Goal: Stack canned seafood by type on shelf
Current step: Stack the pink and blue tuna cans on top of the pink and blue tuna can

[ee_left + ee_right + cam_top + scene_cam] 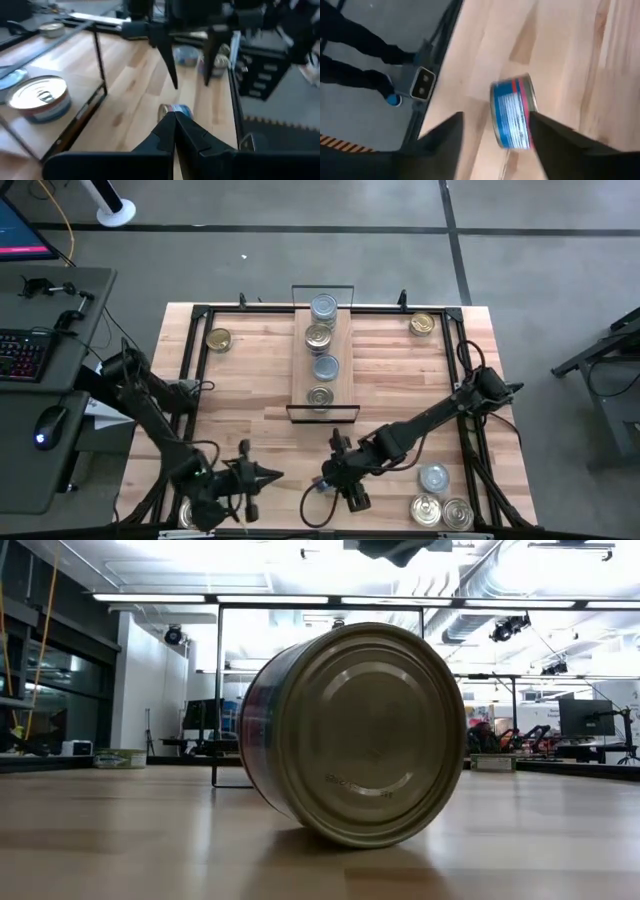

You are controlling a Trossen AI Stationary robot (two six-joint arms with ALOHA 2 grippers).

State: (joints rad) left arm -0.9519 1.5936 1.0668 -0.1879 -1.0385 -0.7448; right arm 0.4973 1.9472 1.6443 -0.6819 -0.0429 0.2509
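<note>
One tin of canned seafood (512,112) with a blue label stands on its edge on the tabletop near the front edge; it also shows as the tin (350,735), close up and tilted. My right gripper (496,116) hovers open above it, a finger on either side, clear of it. My left gripper (278,475) is shut and empty, left of that tin and pointing toward it. The shelf (300,380) at the table's middle back carries several tins in a row (323,307) (320,397).
Loose tins lie flat on the table: one at the back left (218,338), one at the back right (423,324), three at the front right (433,477) and one at the front left (190,515). A black frame (190,360) runs around the tabletop.
</note>
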